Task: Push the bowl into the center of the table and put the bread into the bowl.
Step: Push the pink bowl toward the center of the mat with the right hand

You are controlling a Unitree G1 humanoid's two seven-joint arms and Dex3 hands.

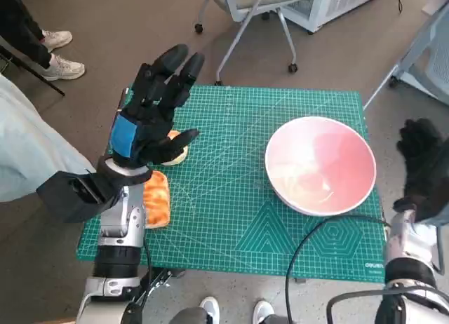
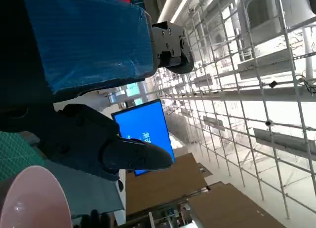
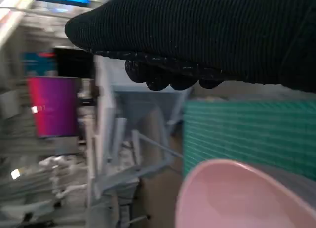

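A pink bowl sits on the right part of the green cutting mat; its rim also shows in the left wrist view and the right wrist view. An orange bread roll lies near the mat's left edge, and another pale piece of bread peeks out under my left hand. That hand hovers raised above the bread, fingers spread, holding nothing. My right hand is off the mat's right edge, beside the bowl and not touching it, its fingers curled with nothing in them.
An office chair's base and a white unit stand beyond the table's far edge. A person's legs and white shoes are at the far left. A black cable runs over the mat's near right.
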